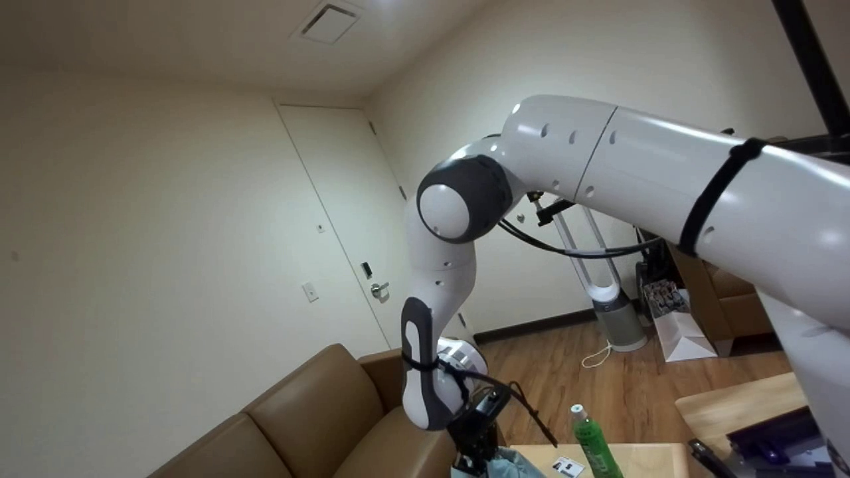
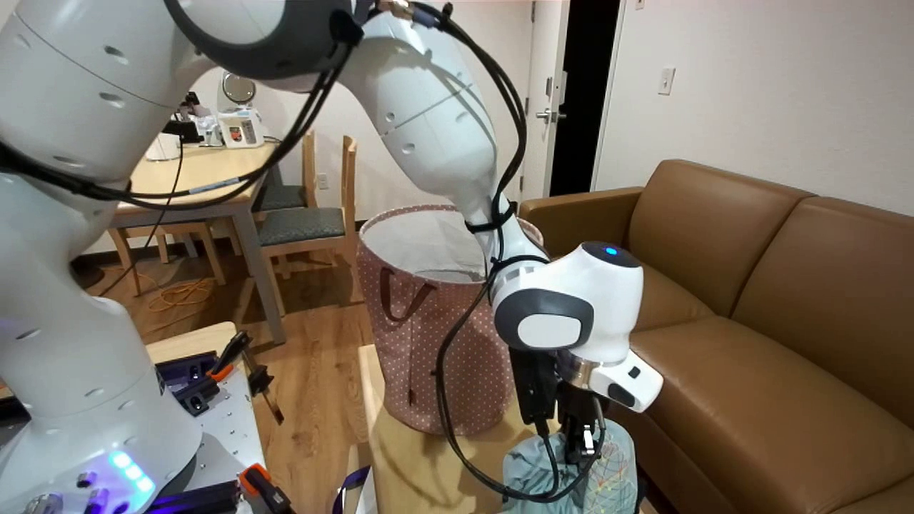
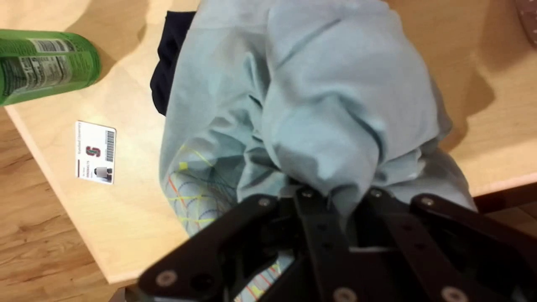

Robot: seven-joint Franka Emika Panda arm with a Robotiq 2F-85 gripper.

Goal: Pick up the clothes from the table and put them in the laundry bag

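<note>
The clothes (image 3: pixel 344 84), a rumpled pale blue-grey bundle with a navy part (image 3: pixel 170 63) and coloured line patterns, lie on the light wooden table (image 3: pixel 138 235). My gripper (image 3: pixel 342 201) is shut on a fold of them; the fabric bunches up between its fingers, and their tips are partly hidden in cloth. In an exterior view the clothes (image 2: pixel 607 464) sit under the gripper at the bottom edge. The laundry bag (image 2: pixel 443 350), a dusty pink dotted hamper with a white lining, stands open-topped on the table, behind the arm. A sliver of it shows at the wrist view's upper right corner.
A green bottle (image 3: pixel 46 65) and a white ID card (image 3: pixel 95 152) are on the table beside the clothes. A brown leather sofa (image 2: pixel 771 371) runs along the table's side. Black cables (image 2: pixel 446 385) hang in a loop from the arm, in front of the bag.
</note>
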